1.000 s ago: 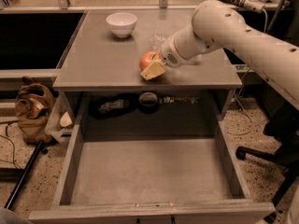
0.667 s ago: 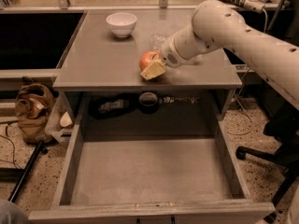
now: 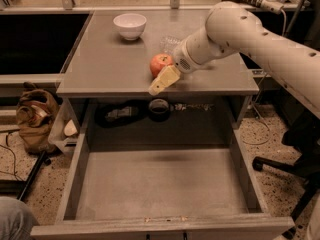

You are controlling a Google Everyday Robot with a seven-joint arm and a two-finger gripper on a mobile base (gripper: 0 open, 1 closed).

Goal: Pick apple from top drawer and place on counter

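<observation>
The red apple (image 3: pixel 159 63) is just above or on the grey counter (image 3: pixel 107 59), near its front edge and right of the middle. My gripper (image 3: pixel 155 78) comes in from the right on the white arm and is open at the apple. One yellowish finger (image 3: pixel 163 79) lies along the apple's front side. The other finger is hidden behind the apple. The top drawer (image 3: pixel 160 184) is pulled fully out below the counter, and its flat grey bottom holds nothing.
A white bowl (image 3: pixel 130 25) stands at the back of the counter, and a clear plastic item (image 3: pixel 170 43) lies behind the apple. Dark objects (image 3: pixel 120 115) and a round cup (image 3: pixel 159 109) sit in the cabinet cavity. A brown bag (image 3: pixel 34 119) is on the floor at left, and a chair base (image 3: pixel 280 166) at right.
</observation>
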